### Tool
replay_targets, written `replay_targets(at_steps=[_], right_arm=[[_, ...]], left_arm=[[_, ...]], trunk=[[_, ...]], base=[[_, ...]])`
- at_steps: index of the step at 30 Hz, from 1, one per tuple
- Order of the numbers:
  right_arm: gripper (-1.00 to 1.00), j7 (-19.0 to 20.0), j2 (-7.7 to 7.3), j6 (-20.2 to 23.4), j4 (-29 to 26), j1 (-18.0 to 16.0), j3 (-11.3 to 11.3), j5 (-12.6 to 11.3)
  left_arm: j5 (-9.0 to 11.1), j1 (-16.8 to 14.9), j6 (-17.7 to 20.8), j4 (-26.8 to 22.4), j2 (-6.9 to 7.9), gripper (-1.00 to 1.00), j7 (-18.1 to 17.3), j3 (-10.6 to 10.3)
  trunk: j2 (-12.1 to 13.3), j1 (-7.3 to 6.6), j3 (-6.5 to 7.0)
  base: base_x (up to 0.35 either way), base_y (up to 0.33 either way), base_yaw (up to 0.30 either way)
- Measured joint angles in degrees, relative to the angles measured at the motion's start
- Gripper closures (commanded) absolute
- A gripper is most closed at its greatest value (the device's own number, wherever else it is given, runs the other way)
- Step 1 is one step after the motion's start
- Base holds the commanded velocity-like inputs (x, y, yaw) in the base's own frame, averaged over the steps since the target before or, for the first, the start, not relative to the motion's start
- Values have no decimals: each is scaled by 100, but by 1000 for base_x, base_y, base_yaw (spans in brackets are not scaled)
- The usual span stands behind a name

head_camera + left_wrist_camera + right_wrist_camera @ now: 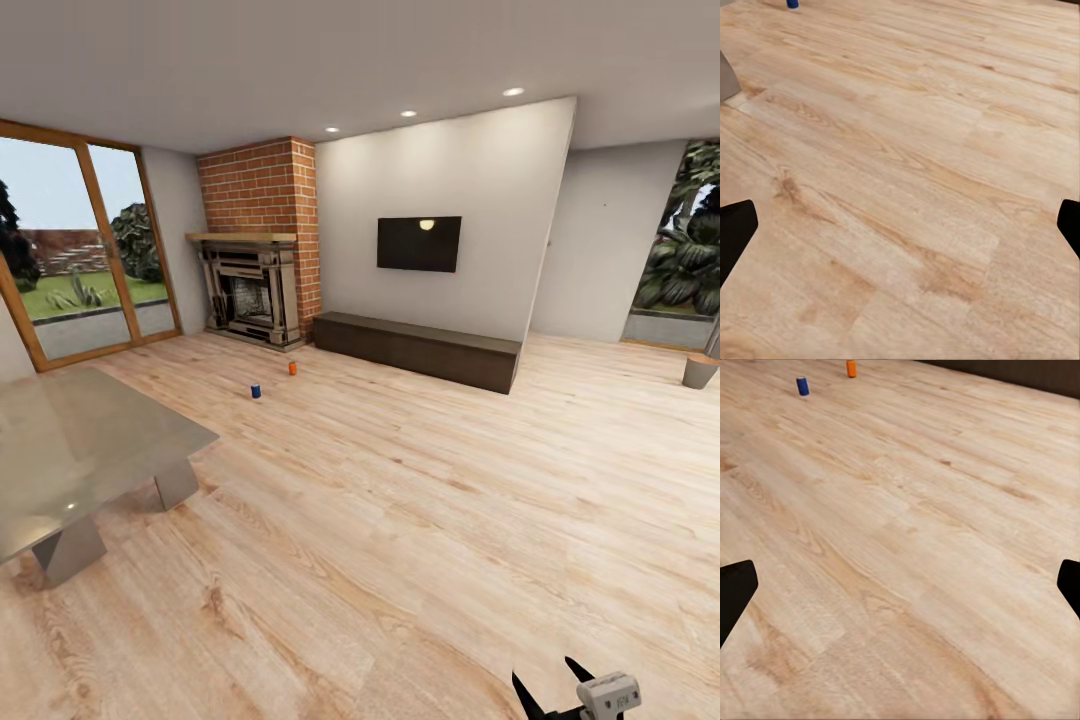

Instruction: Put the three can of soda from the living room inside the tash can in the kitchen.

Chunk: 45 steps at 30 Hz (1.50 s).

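A blue can of soda (256,391) and an orange can of soda (293,368) stand upright on the living room's wood floor, in front of the brick fireplace (258,250). The right wrist view has the same blue can (802,386) and orange can (851,367) far ahead. The blue can (792,3) sits at the edge of the left wrist view. The third can is out of view. My right gripper (552,686) is open and empty at the bottom of the head view. My left gripper (900,225) hangs open over bare floor. A grey tapered bucket (700,371), perhaps the tash can, stands far right.
A glass table (90,450) on grey legs fills the near left. A long dark low cabinet (420,350) runs along the wall under the TV (419,243). Glass doors (80,250) are at the far left. Wide wood floor (400,520) lies between me and the cans.
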Motion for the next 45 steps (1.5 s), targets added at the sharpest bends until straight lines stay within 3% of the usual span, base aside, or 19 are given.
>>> replay_targets(at_steps=[13, 32, 45], right_arm=[[-100, -8, 30, -4, 23, 0, -5, -56], [-100, -6, 33, -18, 33, 0, -8, -64], [-100, 0, 35, -27, 33, 0, -12, -64]], left_arm=[[7, -1, 0, 30, 0, -100, 4, -2], [-1, 2, 0, 35, 0, -100, 2, -2], [-5, 1, 1, 39, 0, -100, 2, -2]], trunk=[[0, 0, 2], [0, 0, 91], [0, 0, 103]], base=[[113, 0, -14], [37, 0, -191], [0, 0, -29]])
